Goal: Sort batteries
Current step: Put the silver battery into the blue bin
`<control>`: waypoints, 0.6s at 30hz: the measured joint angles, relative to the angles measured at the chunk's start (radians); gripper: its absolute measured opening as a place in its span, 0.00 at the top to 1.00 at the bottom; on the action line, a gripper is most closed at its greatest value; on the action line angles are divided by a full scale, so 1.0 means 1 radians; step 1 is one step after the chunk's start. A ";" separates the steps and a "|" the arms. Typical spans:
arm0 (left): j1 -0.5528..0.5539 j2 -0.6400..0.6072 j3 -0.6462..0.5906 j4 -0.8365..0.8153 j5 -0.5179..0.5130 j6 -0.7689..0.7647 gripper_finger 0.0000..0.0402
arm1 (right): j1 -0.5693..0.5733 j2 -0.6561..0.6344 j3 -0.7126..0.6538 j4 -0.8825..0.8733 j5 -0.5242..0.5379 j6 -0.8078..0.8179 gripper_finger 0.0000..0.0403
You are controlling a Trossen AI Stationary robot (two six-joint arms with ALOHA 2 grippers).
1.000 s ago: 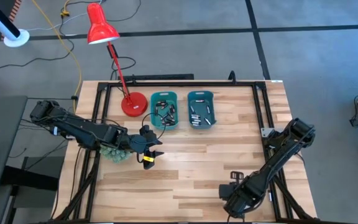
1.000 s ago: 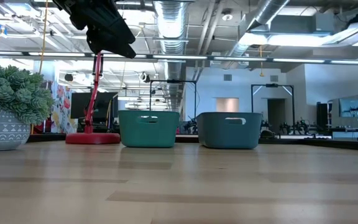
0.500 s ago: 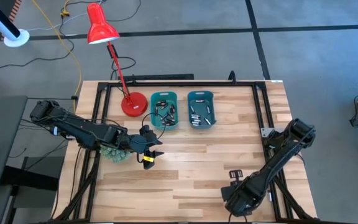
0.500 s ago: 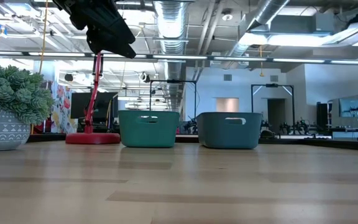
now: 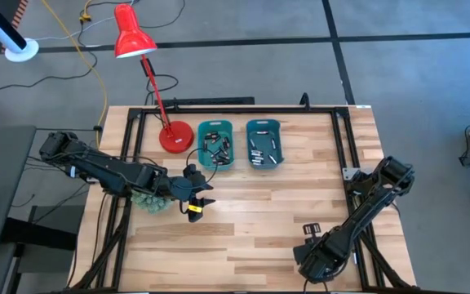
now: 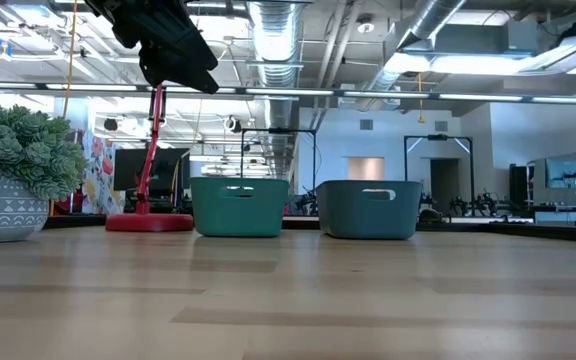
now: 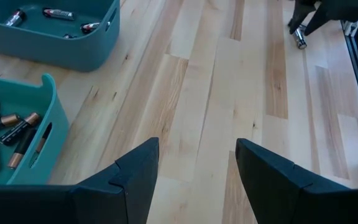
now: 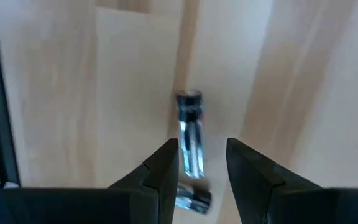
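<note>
I see small battery [image 8: 190, 132] just past my right gripper [image 8: 201, 163], fingers apart, empty. Hard, smooth, rolls; pinch middle.

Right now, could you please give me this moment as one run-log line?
left pincer: open, empty, near teal bins | right pincer: open over batteries on table | phase: sorting, none gripped

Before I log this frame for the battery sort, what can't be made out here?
- Low view: contents of both teal bins hidden by their walls.
- High view: right gripper too small; the batteries beneath it don't show.
- Right wrist view: silver batteries blurred, the lower one partly hidden behind the fingers; labels unreadable.
- Left wrist view: near bin cut off by the edge; count unknown.
- Low view: left gripper cut off at the top.
</note>
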 joint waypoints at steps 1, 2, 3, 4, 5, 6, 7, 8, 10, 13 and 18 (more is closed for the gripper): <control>0.000 0.000 0.000 0.000 0.000 0.000 0.48 | 0.000 0.000 -0.007 0.014 0.000 0.000 0.63; 0.000 0.000 0.000 0.000 0.000 0.000 0.48 | 0.000 0.000 -0.012 0.024 0.000 0.000 0.63; 0.000 0.000 0.000 0.000 0.000 0.000 0.48 | 0.000 0.000 -0.018 0.034 0.000 0.000 0.63; 0.000 0.000 0.000 0.000 0.000 0.000 0.48 | 0.000 0.000 -0.024 0.041 0.000 0.000 0.63; 0.000 0.000 0.000 0.000 0.000 0.000 0.48 | 0.000 0.000 -0.029 0.049 0.000 0.000 0.63; 0.000 0.000 0.000 0.000 0.000 0.000 0.48 | 0.000 0.000 -0.034 0.059 0.000 0.000 0.63; 0.000 0.000 0.000 0.000 0.000 0.000 0.48 | 0.000 0.000 -0.041 0.068 0.000 0.000 0.63; 0.000 0.000 0.000 0.000 0.000 0.000 0.48 | 0.000 0.000 -0.049 0.079 0.000 0.000 0.63; 0.000 0.000 0.000 0.000 0.000 0.000 0.48 | -0.004 0.000 -0.064 0.091 0.001 0.000 0.63; 0.000 0.000 0.000 0.000 0.000 0.000 0.48 | -0.006 -0.004 -0.091 0.124 0.000 0.000 0.65; 0.000 0.000 0.000 0.000 0.000 0.000 0.48 | -0.007 -0.005 -0.120 0.168 0.002 0.001 0.79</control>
